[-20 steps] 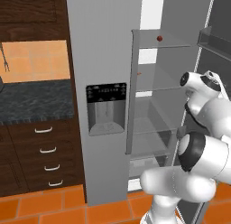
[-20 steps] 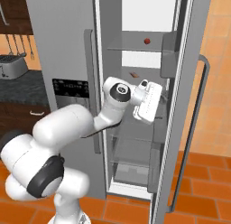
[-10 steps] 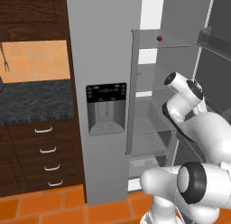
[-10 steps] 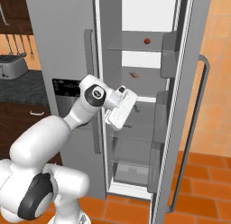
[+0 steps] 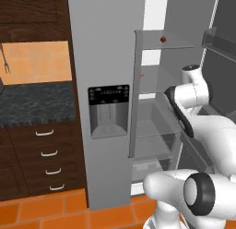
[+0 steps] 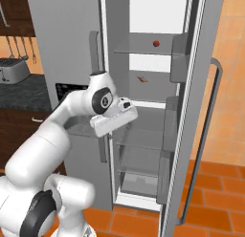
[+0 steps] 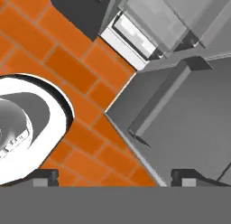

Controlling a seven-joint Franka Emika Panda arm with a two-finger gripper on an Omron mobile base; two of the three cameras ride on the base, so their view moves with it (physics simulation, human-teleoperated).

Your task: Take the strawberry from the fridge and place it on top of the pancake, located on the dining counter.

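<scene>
Reach step: strawberry (image 6: 156, 43) upper centre on fridge (image 6: 143, 52) shelf; gripper (image 7: 115, 177) fingers apart, empty, must rise.

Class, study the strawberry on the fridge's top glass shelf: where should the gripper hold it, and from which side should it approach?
Grip the strawberry across its round middle, coming in level from the fridge's open front; it sits alone on the top glass shelf.

One fridge (image 6: 72, 40) stands with its right door open. Inside sit one strawberry (image 6: 156, 43) and one small flat orange-brown item (image 6: 142, 79). Four drawer handles (image 5: 45, 132) line the dark cabinet, and one toaster (image 6: 10, 71) rests on the black counter (image 5: 37, 105).
</scene>
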